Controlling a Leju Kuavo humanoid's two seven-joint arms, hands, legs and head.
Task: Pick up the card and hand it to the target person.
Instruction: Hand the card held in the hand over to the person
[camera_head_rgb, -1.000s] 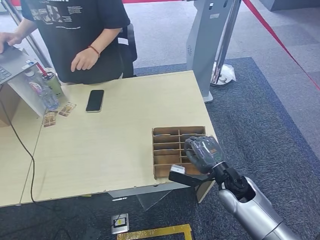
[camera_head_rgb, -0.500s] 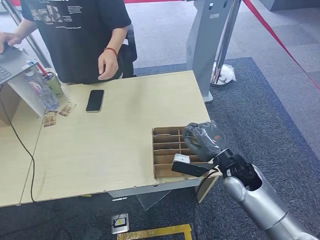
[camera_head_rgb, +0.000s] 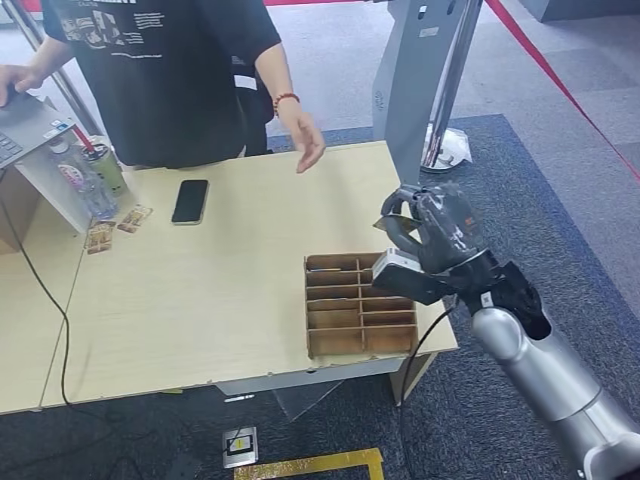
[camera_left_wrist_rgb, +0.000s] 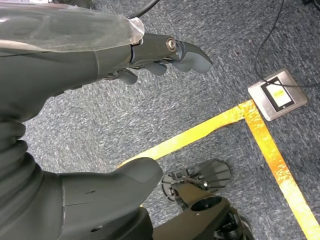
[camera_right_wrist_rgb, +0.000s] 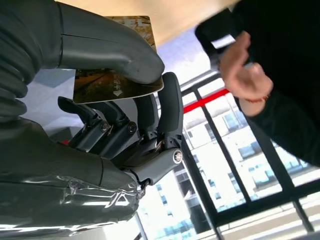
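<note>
My right hand (camera_head_rgb: 434, 235) is up above the far right corner of the table (camera_head_rgb: 226, 290), past the wooden divider tray (camera_head_rgb: 358, 305), and it's got the card (camera_right_wrist_rgb: 113, 82) pinched flat between thumb and fingers (camera_right_wrist_rgb: 166, 115). The person's hand (camera_head_rgb: 306, 140) hangs open over the table's far edge, apart from mine. A phone (camera_head_rgb: 189, 200) lies on the table near the person. My left hand (camera_left_wrist_rgb: 113, 60) hangs over grey carpet and yellow floor tape (camera_left_wrist_rgb: 264, 145), fingers loose, holding nothing.
</note>
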